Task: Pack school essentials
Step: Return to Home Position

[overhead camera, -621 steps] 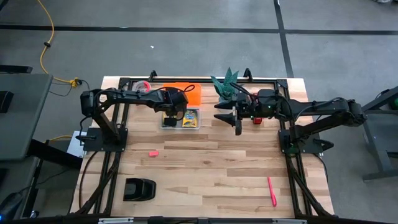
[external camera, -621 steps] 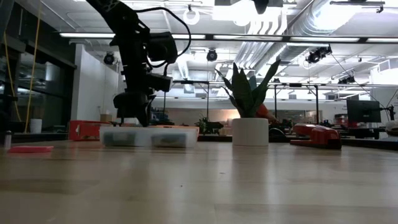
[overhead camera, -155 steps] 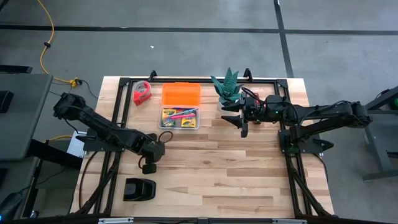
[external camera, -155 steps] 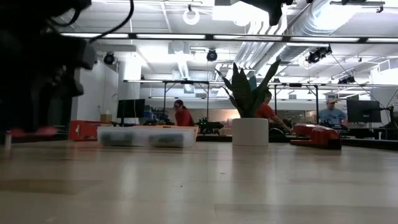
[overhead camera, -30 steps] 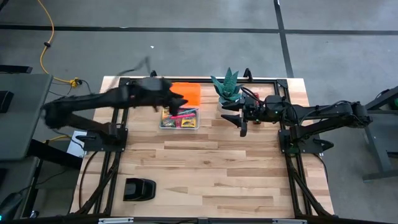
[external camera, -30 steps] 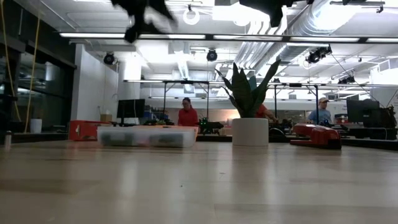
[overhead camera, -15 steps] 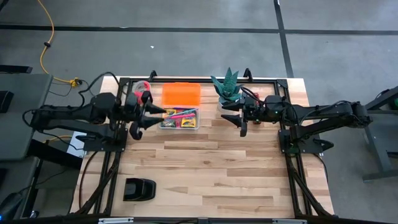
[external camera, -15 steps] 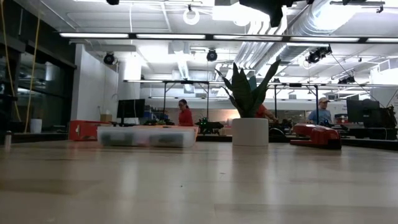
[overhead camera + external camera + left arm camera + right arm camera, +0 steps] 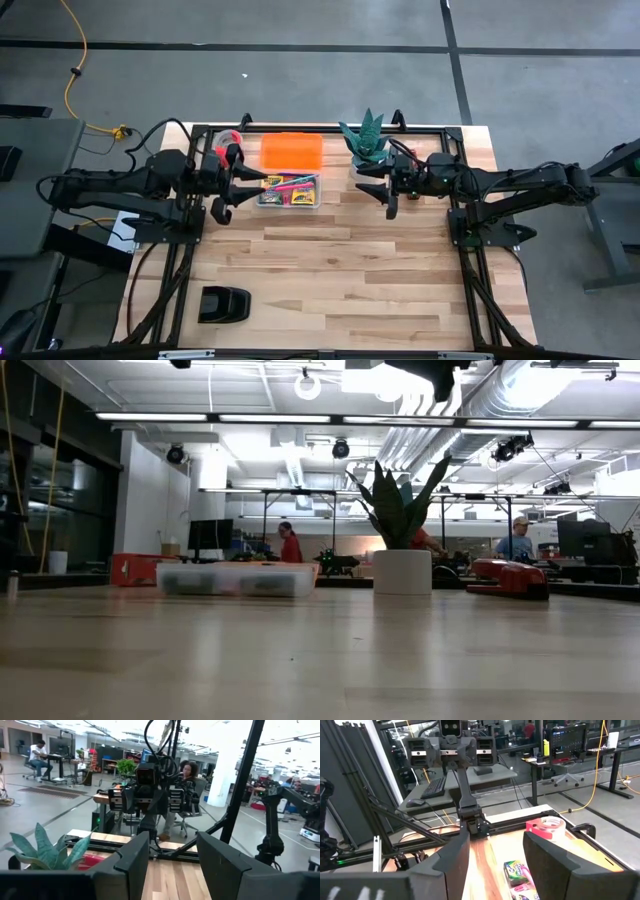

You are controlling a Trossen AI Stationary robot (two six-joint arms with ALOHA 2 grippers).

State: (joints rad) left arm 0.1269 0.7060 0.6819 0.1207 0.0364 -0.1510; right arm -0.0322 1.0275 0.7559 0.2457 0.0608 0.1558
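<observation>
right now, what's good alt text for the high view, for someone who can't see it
A clear box of crayon boxes and pens sits open near the back of a wooden table, its orange lid just behind it. The left gripper and right gripper hover on either side, both open.

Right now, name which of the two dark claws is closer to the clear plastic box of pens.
The left claw: it hangs right beside the clear plastic box, while the right claw sits farther off, near the green potted plant.
</observation>
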